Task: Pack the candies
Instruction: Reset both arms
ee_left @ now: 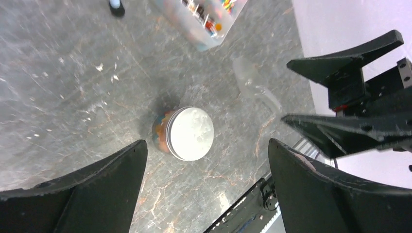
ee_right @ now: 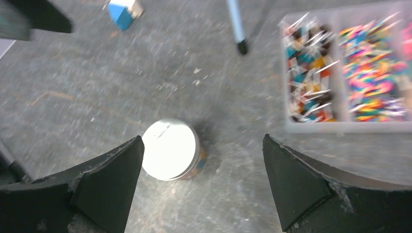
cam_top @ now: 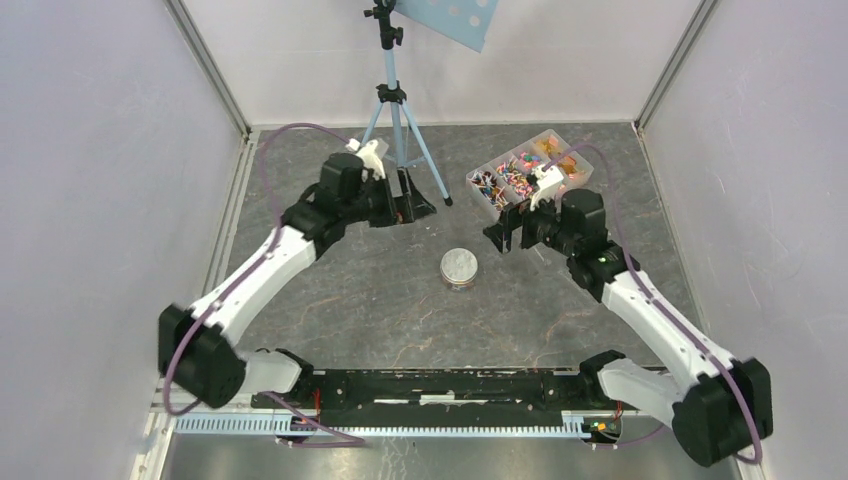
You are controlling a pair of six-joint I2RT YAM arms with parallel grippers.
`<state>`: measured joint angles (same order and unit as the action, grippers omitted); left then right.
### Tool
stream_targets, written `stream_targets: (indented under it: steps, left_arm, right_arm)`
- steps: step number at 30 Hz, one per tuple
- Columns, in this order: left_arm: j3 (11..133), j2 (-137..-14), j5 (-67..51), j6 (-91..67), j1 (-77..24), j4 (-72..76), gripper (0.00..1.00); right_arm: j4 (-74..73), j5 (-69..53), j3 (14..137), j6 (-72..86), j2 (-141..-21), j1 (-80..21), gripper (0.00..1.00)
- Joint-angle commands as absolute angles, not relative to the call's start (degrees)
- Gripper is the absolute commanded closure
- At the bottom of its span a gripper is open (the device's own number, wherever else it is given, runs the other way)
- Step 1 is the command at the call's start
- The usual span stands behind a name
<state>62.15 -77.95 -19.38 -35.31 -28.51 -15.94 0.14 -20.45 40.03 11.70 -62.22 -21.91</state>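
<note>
Candies (cam_top: 515, 172), too many to count, fill one clear divided tray (cam_top: 478, 195) at 1 o'clock on the table (cam_top: 350, 300). The tray's long axis runs from 8 to 2 o'clock in the top view. In the right wrist view two of its compartments show: one of wrapped sweets with twisted ends (ee_right: 311, 73), lying at every angle with no shared heading, and one of mixed bright pieces (ee_right: 374, 73).

From the left: the left gripper (cam_top: 412, 205) hangs at 11 o'clock of the single jar (cam_top: 459, 268), its claw released, fingers spread wide around nothing. One blue tripod (cam_top: 392, 100) stands at 12 o'clock. One blue-and-white block (ee_right: 124, 12) lies at 11 o'clock of the jar in the right wrist view. The jar stands upright near the table's middle under a white lid (ee_left: 191, 133), with orange and blue showing through its wall. The right gripper (cam_top: 503, 237), at 2 o'clock of the jar and just beside the tray, is likewise released and holds nothing.
</note>
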Motion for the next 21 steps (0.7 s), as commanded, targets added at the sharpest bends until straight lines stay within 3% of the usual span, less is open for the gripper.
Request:
stream_targets:
  steps: [1, 9, 21]
  left_arm:
    - [68.57, -67.87, -14.08, -26.66, -28.44, -27.16, 0.00]
    - [70.40, -51.94, -8.76, -22.76, -28.45, -31.97, 0.00]
    - [60.31, -31.34, -12.16, -23.97, -28.41, -32.16, 0.00]
  right_arm:
    - [-11.73, -7.56, 47.68, 5.82, -54.95, -22.84, 0.02]
    - [-12.39, -0.96, 48.68, 7.32, -43.12, -22.80, 0.02]
    - [-11.20, -0.35, 41.07, 8.08, -29.94, -22.81, 0.02]
